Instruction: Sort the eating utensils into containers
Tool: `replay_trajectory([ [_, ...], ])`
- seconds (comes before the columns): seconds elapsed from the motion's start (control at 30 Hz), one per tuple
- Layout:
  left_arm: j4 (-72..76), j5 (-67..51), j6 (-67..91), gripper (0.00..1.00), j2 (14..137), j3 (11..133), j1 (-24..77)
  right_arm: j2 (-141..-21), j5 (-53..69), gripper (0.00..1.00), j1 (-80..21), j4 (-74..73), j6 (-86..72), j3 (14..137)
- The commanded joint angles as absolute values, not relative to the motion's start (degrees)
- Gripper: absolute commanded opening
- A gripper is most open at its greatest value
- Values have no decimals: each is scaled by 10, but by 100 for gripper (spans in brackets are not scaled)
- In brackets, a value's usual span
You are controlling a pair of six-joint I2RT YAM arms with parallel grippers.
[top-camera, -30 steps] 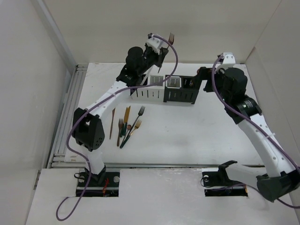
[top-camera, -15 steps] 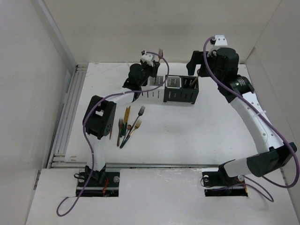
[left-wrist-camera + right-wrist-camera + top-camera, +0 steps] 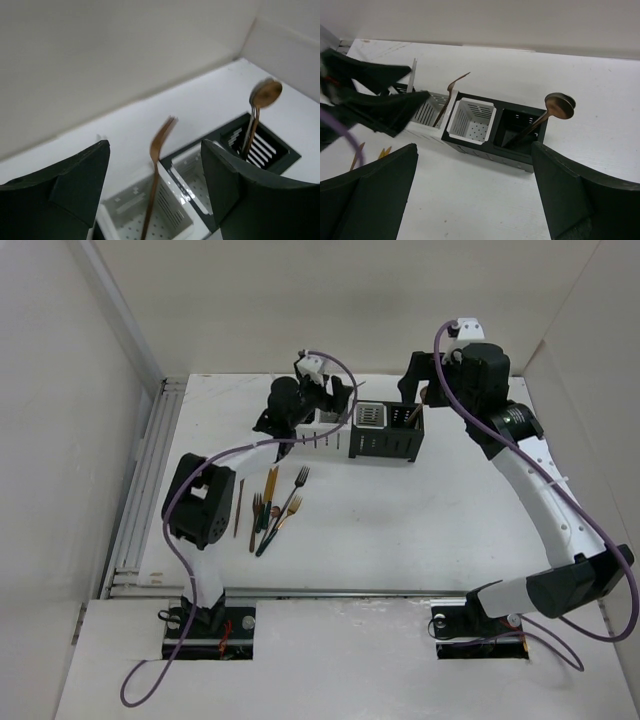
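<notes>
My left gripper (image 3: 155, 167) hangs open just above the containers (image 3: 365, 432), a joined row of white and black caddies. A copper fork (image 3: 159, 150) stands blurred between its jaws, touching neither, with its handle down in a white caddy (image 3: 125, 212). A copper spoon (image 3: 559, 105) leans in the black end caddy (image 3: 520, 131). My right gripper (image 3: 474, 150) is open and empty, raised near the row's right end (image 3: 420, 390). Several loose utensils (image 3: 272, 502) lie on the table to the front left of the row.
White walls close the table in at the back and on both sides. A metal rail (image 3: 145, 490) runs along the left edge. Purple cables (image 3: 250, 445) trail along both arms.
My left gripper came down over the white caddy and opened, letting go of the copper fork, which now stands in the caddy. My right arm shifted slightly back, then held still.
</notes>
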State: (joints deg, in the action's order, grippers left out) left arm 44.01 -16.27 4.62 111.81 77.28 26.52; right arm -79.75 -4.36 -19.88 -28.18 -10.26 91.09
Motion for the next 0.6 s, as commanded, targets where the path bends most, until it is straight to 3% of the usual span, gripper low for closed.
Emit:
replay_trajectory([
  [0.0, 458, -106, -1, 71, 990, 782, 262, -774, -34, 100, -208, -271, -97, 900],
  [0.13, 320, -111, -101, 71, 905, 730, 267, -750, -40, 100, -228, -252, -102, 851],
  [0.2, 166, -156, -144, 68, 861, 711, 258, -729, -40, 100, -233, -239, -107, 823],
  [0.3, -12, -205, -186, 58, 815, 675, 252, -701, -34, 100, -239, -215, -119, 767],
  [0.4, -124, -264, -234, 54, 794, 622, 252, -681, -44, 100, -244, -210, -154, 723],
  [0.5, -184, -253, -264, 42, 799, 585, 258, -667, -50, 100, -234, -215, -185, 696],
  [0.53, -185, -245, -264, 29, 799, 577, 258, -658, -50, 100, -234, -215, -192, 688],
  [0.57, -190, -227, -264, 26, 799, 557, 258, -652, -57, 100, -228, -215, -199, 680],
])
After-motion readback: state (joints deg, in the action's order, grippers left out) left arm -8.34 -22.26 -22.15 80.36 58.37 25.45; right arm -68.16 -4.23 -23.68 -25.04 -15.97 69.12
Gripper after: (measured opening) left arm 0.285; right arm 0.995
